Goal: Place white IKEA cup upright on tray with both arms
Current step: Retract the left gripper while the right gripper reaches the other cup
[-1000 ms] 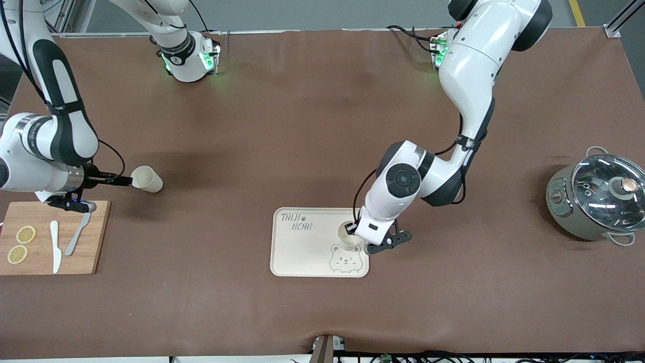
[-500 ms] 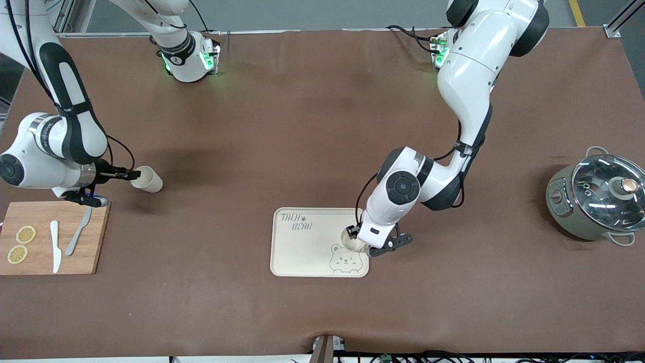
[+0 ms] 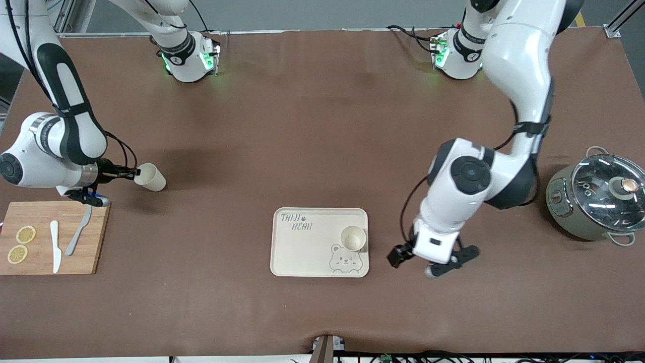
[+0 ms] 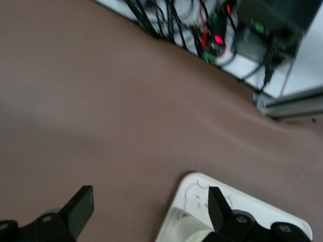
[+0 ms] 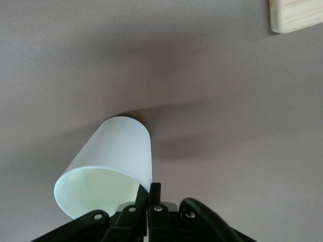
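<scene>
Two white cups are present on a brown worktop (image 3: pixel 312 126). One cup (image 3: pixel 352 238) stands upright on the cream tray (image 3: pixel 307 252), mouth facing up and long axis vertical; it sits at the tray's edge toward the left arm's end, just above the grey bear-face drawing (image 3: pixel 345 261) and well apart from the "TAIJI BEAR" lettering (image 3: pixel 296 222). Nothing touches this cup.

The left gripper (image 3: pixel 410 254) hangs over bare worktop just beside the tray, toward the left arm's end, with its fingers (image 4: pixel 218 206) spread wide and nothing between them. In the left wrist view, a corner of the tray shows beside one finger.

The second cup (image 3: pixel 149 177) is tilted, close to lying on its side. Its long axis runs roughly along the worktop's length, with the mouth turned toward the right gripper (image 3: pixel 132 174) and the closed base pointing toward the middle of the worktop. The right gripper is closed narrowly on the rim of this cup; the right wrist view shows its fingers (image 5: pixel 151 204) pinching the rim wall. Whether the cup's base touches the worktop cannot be told.

A wooden cutting board (image 3: pixel 95 237) lies nearer the front camera than the right gripper and carries two lemon slices (image 3: pixel 21 244), a white knife (image 3: pixel 55 246) and a grey knife (image 3: pixel 78 234). A lidded pot (image 3: pixel 597 196) stands at the left arm's end.
</scene>
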Controlling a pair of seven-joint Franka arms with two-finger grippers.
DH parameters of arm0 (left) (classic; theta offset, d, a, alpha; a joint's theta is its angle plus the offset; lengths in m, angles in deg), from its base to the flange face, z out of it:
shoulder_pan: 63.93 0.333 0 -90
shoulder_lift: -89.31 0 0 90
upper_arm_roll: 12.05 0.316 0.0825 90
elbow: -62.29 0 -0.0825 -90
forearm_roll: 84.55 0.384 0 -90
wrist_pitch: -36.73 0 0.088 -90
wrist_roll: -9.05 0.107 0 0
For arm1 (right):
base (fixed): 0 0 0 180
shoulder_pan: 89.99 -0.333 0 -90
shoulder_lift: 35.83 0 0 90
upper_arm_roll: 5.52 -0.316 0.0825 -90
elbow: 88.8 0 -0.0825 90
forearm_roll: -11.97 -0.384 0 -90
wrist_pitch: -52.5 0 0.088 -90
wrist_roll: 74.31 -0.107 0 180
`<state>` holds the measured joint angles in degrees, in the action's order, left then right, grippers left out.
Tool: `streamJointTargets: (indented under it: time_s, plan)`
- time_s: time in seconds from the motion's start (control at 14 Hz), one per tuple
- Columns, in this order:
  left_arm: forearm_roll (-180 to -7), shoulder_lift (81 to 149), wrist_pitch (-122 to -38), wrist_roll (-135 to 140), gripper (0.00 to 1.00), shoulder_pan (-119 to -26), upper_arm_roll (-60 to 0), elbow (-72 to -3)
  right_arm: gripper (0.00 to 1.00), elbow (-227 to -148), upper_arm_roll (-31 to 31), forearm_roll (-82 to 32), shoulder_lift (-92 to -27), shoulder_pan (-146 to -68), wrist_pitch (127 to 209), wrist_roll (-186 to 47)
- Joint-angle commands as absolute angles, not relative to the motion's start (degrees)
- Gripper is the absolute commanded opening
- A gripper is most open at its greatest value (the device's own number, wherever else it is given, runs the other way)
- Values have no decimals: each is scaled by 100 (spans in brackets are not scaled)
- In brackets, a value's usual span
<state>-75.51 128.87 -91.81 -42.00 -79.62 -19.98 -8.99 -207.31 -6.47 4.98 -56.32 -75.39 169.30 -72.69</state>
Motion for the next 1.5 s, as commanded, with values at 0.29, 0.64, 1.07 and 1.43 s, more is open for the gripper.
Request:
streamJointTargets:
  time_s: [0.29, 0.64, 1.07, 1.43]
  plan:
    - [-7304, 11937, -8175, -2710, 100, -6616, -2057, -1092, 0, -20588, -701, -497, -5402, -7584, 16913, -7282]
    - [-7322, 11490, -6965, -1802, 100, -6095, -2057, -1092, 0, -20473, -701, -543, -5104, -8145, 16861, -8177]
    - [-7732, 10672, -5488, -1242, 100, -5910, -2075, -1092, 0, -19920, -701, -552, -5182, -8962, 16877, -9687]
    - [-8130, 10031, -4616, -959, 100, -5796, -2075, -1364, 0, -19052, -701, -552, -5839, -9779, 16799, -12128]
